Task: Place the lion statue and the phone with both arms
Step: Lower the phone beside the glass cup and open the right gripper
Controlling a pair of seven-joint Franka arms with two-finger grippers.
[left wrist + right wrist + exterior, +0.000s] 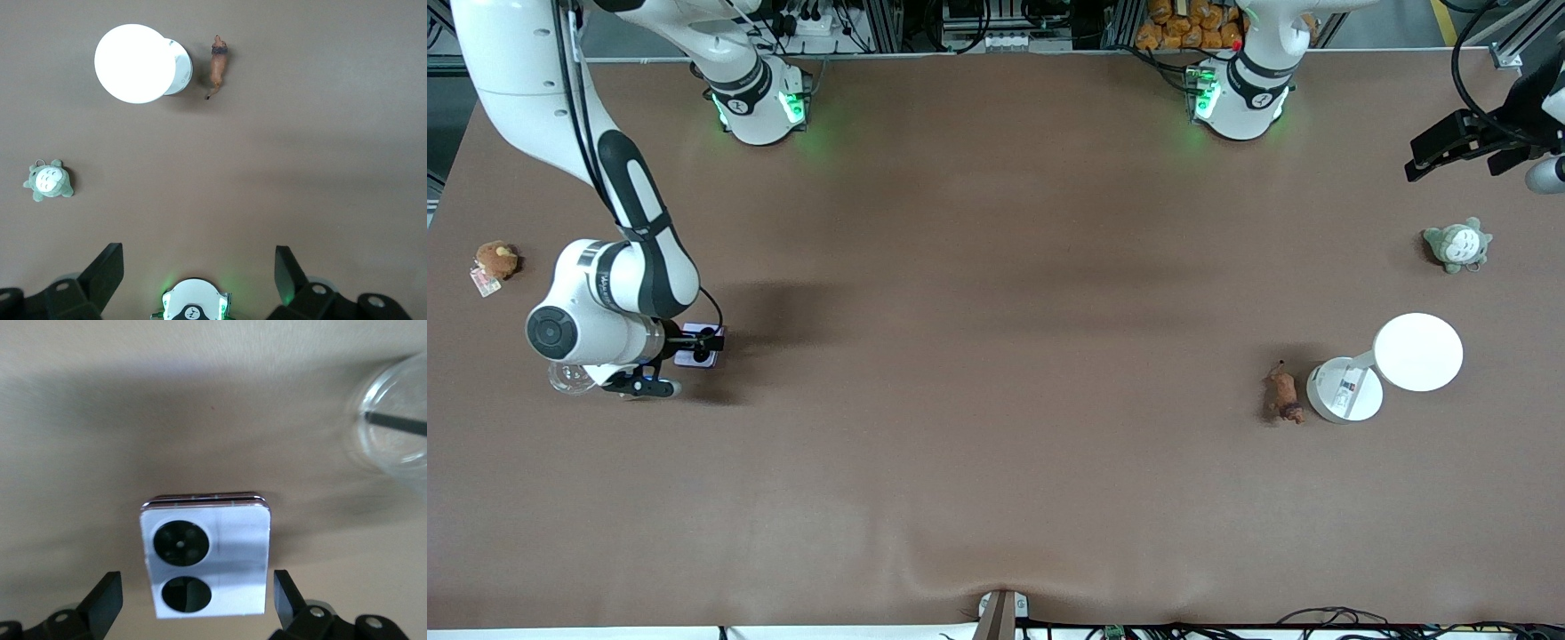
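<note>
Lavender and folded, the phone (205, 555) lies flat on the brown table (996, 356) toward the right arm's end, camera circles up, between the parted fingers of the right gripper (698, 342), which seem clear of its edges. Just beside it stands what looks like a clear cup (393, 420). Toward the left arm's end, the lion statue (1284, 396) rests beside a white lamp (1387, 369); the left gripper (1463, 147) hangs spread wide above that end, a grey-green plush (1456, 244) near it.

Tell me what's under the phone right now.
The phone lies flat on the bare brown table, between the right gripper's open jaws. Whatever its body covers cannot be seen.
</note>
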